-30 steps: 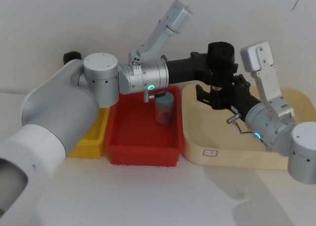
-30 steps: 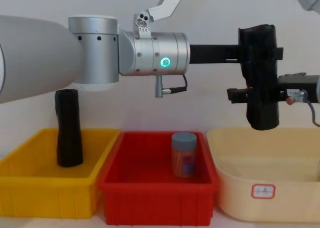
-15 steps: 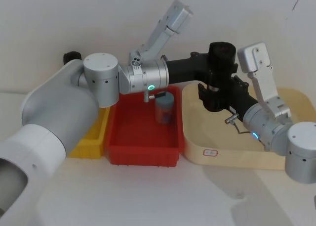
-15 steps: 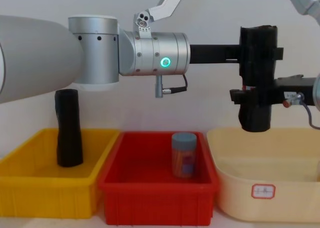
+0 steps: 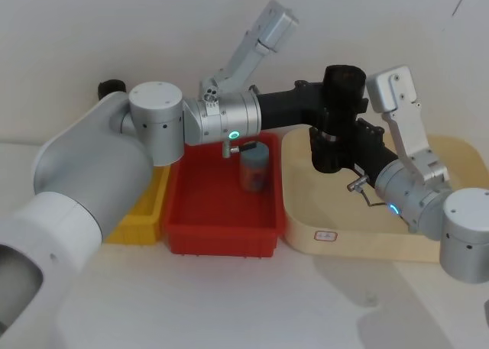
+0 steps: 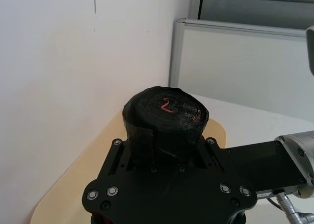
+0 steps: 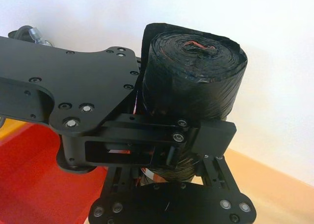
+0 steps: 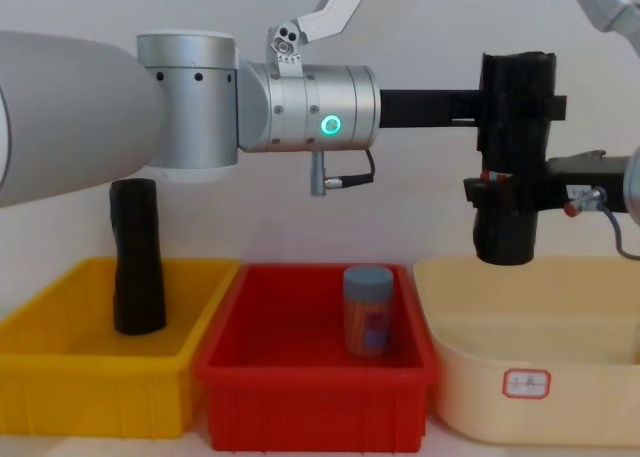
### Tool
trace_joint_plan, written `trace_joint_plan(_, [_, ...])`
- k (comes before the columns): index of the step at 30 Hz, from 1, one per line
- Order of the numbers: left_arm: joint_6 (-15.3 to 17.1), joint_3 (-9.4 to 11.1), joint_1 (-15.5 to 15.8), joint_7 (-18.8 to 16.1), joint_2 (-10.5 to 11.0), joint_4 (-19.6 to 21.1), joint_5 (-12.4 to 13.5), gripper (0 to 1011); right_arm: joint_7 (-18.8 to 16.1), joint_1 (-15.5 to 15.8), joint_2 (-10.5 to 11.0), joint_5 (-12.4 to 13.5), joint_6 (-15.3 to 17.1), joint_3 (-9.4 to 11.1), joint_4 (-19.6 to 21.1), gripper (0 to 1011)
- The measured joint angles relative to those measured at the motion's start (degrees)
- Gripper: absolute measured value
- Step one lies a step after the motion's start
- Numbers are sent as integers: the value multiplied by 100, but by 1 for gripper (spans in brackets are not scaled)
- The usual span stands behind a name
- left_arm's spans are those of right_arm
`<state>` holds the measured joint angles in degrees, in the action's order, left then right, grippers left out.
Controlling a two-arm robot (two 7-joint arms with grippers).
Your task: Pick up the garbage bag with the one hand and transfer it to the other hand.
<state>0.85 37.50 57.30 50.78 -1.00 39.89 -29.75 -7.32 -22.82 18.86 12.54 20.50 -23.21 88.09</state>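
Garbage bag (image 8: 514,157) (a soft, light, slippery roll) hangs upright over the cream tub (image 8: 560,397); left hand (image 8: 500,105) clamps its top, right hand (image 8: 500,189) grips lower.

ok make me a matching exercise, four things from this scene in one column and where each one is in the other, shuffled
Things:
1. garbage bag
2. plain black roll
3. blue-lidded jar
4. white label sticker

Places:
A. standing in the red bin
B. on the front wall of the cream tub
C. held in the air between the left gripper and the right gripper
D. standing in the yellow bin

Pairs: 1-C, 2-D, 3-A, 4-B
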Motion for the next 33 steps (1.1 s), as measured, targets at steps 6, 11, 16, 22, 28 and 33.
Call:
trace_joint_plan(6, [0,0,0,0,0,0,0,427,2,-4,-3,-4,-2,-3,-6,573])
trace_joint_plan(11, [-1,0,0,1,-2,1,-1,546,0,-5,-7,-7,-2,-7,-11,573])
trace_joint_plan(16, [-2,0,0,1,-1,1,-1,681,0,-6,-8,-9,1,-5,-13,572])
trace_joint_plan(22, [-1,0,0,1,0,1,0,868,37,-25,-24,-15,63,43,-28,572])
trace_joint_plan(28, [-1,0,0,1,0,0,0,1001,184,-96,-73,-13,235,211,-98,572])
trace_joint_plan(33, [-1,0,0,1,0,0,1,1001,297,-181,-101,11,387,372,-194,572])
